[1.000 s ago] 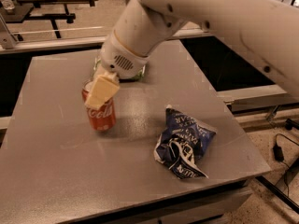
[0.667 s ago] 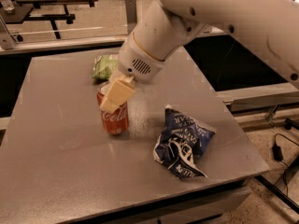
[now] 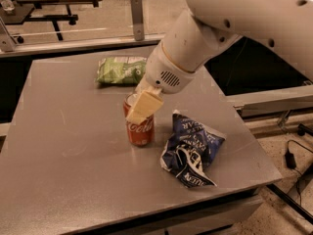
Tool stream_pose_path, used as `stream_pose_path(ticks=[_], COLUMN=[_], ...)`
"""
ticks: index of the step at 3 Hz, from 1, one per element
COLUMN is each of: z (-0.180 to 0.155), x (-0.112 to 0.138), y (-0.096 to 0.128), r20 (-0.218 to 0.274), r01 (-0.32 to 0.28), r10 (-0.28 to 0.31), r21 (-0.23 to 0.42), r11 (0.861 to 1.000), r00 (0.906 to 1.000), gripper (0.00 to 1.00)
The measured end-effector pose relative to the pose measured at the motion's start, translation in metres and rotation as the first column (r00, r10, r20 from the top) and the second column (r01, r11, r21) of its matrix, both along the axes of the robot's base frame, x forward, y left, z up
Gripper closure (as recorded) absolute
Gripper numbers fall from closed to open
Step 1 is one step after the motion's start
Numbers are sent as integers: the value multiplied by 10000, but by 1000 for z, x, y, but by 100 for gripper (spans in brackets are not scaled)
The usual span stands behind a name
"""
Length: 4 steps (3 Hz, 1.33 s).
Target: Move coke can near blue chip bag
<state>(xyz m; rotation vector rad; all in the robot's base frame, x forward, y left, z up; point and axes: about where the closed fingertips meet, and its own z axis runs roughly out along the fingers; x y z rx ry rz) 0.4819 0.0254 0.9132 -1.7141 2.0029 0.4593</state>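
Observation:
The coke can (image 3: 140, 130) is a red can with white script, upright on the grey table (image 3: 68, 170), its base at or just above the surface. My gripper (image 3: 137, 106) comes down on the can's top from the upper right and is opening to release it; a pale yellow finger (image 3: 145, 106) covers the can's upper front. The blue chip bag (image 3: 191, 150) lies crumpled on the table just right of the can, a small gap between them.
A green chip bag (image 3: 121, 70) lies at the table's back, behind the can. The white arm (image 3: 234, 18) spans the upper right. The table's right edge is close to the blue bag. Cables (image 3: 293, 155) lie on the floor at right.
The gripper has carried the coke can to the right, from the table's left-middle to just beside the blue chip bag. The green bag, earlier hidden behind the arm, now shows.

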Motion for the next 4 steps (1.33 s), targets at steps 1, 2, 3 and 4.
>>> stream_pose_path(ticks=[1,2,3,4], z=[-3,0,4,4], x=[1,3,4,4], y=[-11,-22,-29,-29], r20=[125,252,432,433], r01=[255,471,611,611], r10=[-253,-465,-600,-599], r21=[-186,-231,-251,-251], r11=[9995,9986,9978,9978], r00=[9996,9986,9973,9973], gripper=[49,27,0,0])
